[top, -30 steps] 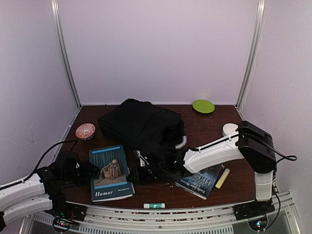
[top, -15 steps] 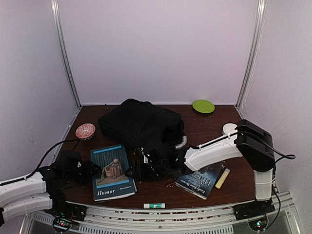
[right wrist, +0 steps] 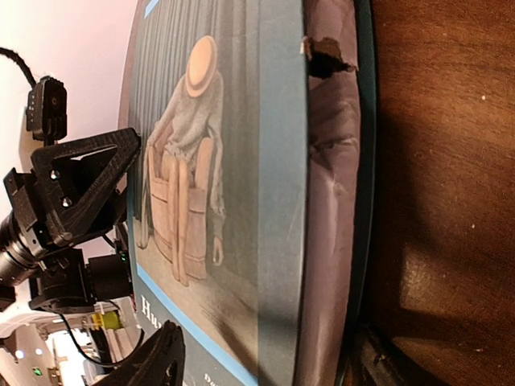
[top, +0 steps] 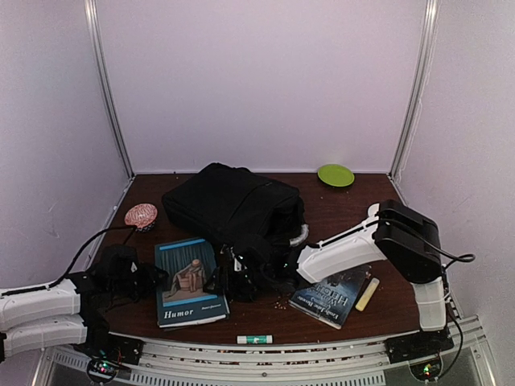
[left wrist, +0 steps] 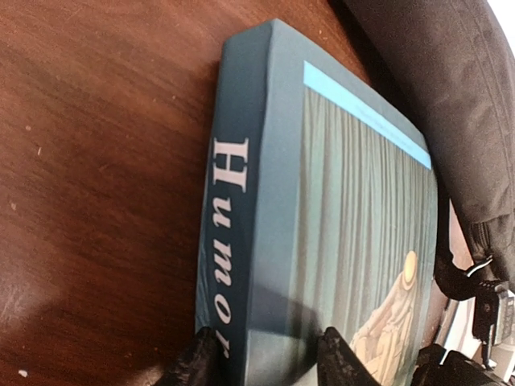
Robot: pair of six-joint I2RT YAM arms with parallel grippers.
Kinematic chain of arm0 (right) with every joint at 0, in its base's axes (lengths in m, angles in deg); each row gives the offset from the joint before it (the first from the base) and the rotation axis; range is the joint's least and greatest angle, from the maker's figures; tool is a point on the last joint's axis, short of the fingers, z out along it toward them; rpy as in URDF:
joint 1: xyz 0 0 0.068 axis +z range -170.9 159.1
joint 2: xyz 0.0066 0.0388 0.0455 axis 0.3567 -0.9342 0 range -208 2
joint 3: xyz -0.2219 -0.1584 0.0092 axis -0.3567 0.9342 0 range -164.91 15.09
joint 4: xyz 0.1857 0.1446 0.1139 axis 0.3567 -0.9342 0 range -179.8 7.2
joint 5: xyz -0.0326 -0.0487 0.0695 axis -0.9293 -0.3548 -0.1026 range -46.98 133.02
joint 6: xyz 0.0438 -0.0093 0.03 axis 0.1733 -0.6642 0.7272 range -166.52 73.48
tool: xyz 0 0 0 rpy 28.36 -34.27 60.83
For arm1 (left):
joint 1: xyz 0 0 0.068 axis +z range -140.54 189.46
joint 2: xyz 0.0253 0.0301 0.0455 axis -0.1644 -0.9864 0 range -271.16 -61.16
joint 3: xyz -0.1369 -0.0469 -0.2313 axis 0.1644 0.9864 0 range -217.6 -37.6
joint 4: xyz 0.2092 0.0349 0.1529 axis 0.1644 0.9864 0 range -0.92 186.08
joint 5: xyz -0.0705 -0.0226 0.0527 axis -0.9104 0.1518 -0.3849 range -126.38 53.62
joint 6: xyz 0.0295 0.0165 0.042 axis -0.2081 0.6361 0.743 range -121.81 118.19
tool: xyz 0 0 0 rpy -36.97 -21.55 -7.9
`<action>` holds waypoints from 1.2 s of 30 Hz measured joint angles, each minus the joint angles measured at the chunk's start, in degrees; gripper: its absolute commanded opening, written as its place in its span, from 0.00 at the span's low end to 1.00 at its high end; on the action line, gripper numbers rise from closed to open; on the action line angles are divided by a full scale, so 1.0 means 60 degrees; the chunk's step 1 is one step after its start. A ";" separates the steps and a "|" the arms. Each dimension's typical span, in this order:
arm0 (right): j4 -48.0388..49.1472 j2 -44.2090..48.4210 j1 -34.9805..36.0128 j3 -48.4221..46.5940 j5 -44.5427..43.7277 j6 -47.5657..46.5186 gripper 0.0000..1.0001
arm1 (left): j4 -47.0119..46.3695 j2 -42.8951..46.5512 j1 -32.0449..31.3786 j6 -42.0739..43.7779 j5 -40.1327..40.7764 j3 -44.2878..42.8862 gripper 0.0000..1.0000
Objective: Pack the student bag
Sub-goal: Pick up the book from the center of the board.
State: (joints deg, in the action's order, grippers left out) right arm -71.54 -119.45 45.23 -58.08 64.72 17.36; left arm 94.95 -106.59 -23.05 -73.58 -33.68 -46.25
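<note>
A teal hardcover [top: 189, 281] titled Humor lies flat on the brown table [top: 354, 211] between two robot arms packing the student bag [top: 233, 205], which sprawls across the middle of the table just behind it, pale grey handle [top: 299, 236] turned towards the right arm. The left gripper [top: 157, 277] straddles the spine edge, one finger low by the wood and one over the cover; whether it pinches yet cannot be told. The right gripper [top: 220, 281] stands spread wide around the opposite, page-side edge, where the pages are torn, and clamps nothing. Taking the thin book from both long edges looks like a way to work a finger beneath it and tip it off the wood, the left claw leading. Room is tight on the far side: the book's top right corner sits near the bag's front, and the right wrist fills the gap there. Its lower edge lies close to the table's near rim, just above a small white tube [top: 254, 339]. Bare wood opens to the left, up to a pink patterned bowl [top: 141, 216]. A second, dark book [top: 334, 296] and a yellow stick [top: 367, 293] lie under the right arm; a green dish [top: 335, 174] sits well apart at the back
</note>
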 measured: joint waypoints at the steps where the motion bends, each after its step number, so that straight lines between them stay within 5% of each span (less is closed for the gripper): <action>1: 0.0076 -0.0007 -0.0015 0.0044 0.0069 0.0102 0.65 | -0.0084 -0.0062 0.0015 0.0004 0.0004 0.0000 0.35; 10: 0.0583 -0.0058 -0.0022 0.0291 0.0623 0.1020 0.45 | -0.0463 -0.0153 0.0113 0.0047 0.0229 0.0062 0.25; 20: 0.1013 0.0098 0.0175 0.0583 0.0703 0.1443 0.21 | 0.0452 0.0965 0.0117 0.0055 0.0386 0.0142 0.25; 28: 0.1501 0.0608 0.0255 0.0834 0.0685 0.1643 0.10 | 0.1654 0.2240 0.0117 0.0040 0.0357 0.0142 0.34; 36: 0.1953 0.1253 0.0273 0.1322 0.0656 0.1643 0.00 | 0.2969 0.3424 0.0044 0.0084 0.0138 -0.0091 0.56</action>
State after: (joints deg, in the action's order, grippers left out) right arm -59.82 -111.93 46.87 -50.14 68.65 27.22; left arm 112.76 -86.04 -22.79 -73.08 -32.85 -46.79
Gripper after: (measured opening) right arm 0.052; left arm 0.494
